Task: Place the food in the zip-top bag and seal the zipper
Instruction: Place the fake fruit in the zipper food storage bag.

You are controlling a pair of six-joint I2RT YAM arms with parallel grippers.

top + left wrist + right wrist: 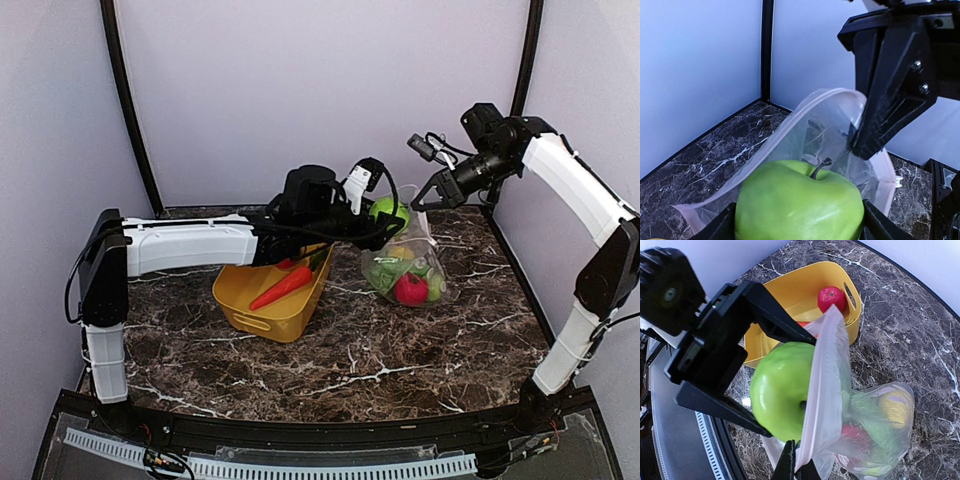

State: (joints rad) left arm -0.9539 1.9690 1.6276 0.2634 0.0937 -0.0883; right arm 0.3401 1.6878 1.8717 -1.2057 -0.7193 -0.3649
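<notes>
My left gripper (799, 226) is shut on a green apple (800, 202), one piece of the food, and holds it at the open mouth of the zip-top bag (807, 125). The right gripper (799, 467) is shut on the bag's pale zipper (826, 375) and holds that edge up. From above, the apple (390, 209) sits over the bag (405, 270), which rests on the table. Inside the bag lie a red fruit (410, 289), a yellow piece and green pieces. An orange carrot (283, 288) and a red tomato (831, 297) lie in the yellow tub.
The yellow tub (262, 312) stands just left of the bag on the dark marble table (400, 360). Pale walls and black corner posts (128, 110) close the back and sides. The left arm (190, 245) stretches across above the tub.
</notes>
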